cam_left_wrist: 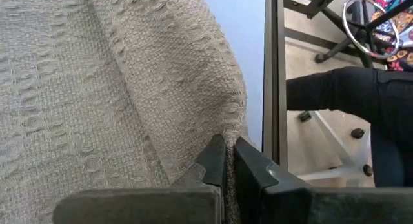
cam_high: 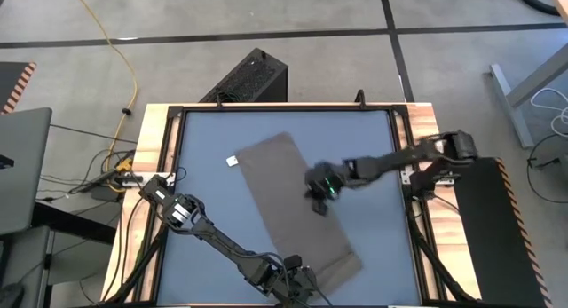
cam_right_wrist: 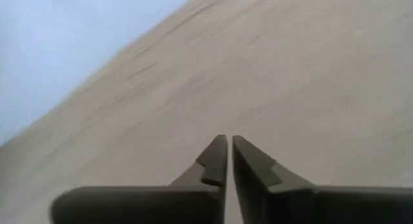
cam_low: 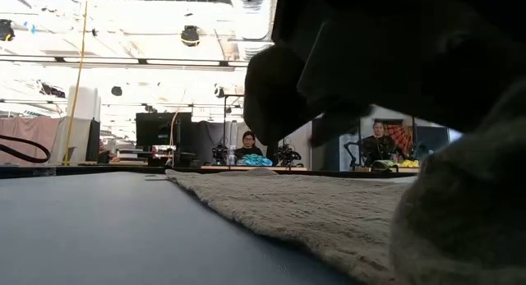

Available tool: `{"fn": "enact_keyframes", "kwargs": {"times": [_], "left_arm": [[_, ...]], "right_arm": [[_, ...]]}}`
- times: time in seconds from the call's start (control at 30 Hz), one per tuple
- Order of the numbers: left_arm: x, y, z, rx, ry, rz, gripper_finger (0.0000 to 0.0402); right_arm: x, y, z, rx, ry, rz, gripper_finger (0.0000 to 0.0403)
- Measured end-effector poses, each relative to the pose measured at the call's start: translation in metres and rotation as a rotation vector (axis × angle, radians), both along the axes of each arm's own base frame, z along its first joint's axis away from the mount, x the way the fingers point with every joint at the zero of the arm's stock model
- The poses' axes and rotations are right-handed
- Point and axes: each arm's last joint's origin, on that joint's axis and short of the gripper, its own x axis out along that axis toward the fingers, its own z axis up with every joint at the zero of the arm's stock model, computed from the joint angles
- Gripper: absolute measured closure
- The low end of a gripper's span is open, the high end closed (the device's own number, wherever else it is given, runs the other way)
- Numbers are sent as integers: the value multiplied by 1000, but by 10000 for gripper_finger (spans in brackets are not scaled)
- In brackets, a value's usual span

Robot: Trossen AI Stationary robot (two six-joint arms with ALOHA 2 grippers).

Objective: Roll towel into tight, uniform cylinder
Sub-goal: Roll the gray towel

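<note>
Here I see the left gripper [cam_left_wrist: 228, 161] pinching the towel [cam_high: 293, 197] edge; the right gripper [cam_right_wrist: 229, 158], nearly closed, hovers mid-towel; its white tag [cam_high: 232, 161] is unreadable.

Blue-grey table [cam_high: 213, 210] — taupe towel [cam_high: 284, 188] flat, white tag [cam_high: 232, 161]

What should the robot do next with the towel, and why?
Probably the left gripper, shut on the near edge of the towel, should keep holding it while the towel is turned straighter on the table. The towel lies askew and unrolled, and the right gripper is over its middle.
</note>
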Motion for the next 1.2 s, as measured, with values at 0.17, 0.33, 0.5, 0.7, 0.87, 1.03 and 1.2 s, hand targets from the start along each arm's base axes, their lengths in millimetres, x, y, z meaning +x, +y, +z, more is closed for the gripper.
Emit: {"fn": "enact_keyframes", "kwargs": {"times": [0.17,0.33,0.5,0.7,0.87,1.03,1.2], "left_arm": [[-1,0,0,-24,14,24,401],[-1,0,2,-33,22,24,401],[-5,1,6,-39,70,-6,401],[-10,6,19,-10,84,-13,401],[-16,11,32,43,101,-15,401],[-16,16,39,68,104,-77,401],[-8,34,28,51,124,-137,401]], "right_arm": [[30,-56,-12,-37,41,-82,391],[44,-73,-34,-25,193,-92,386],[38,-84,-48,15,295,-179,388],[16,-107,-21,-10,307,-365,389],[-18,-120,0,-50,240,-528,389],[-62,-125,7,9,160,-589,384],[-102,-97,23,96,-66,-431,383]]}}
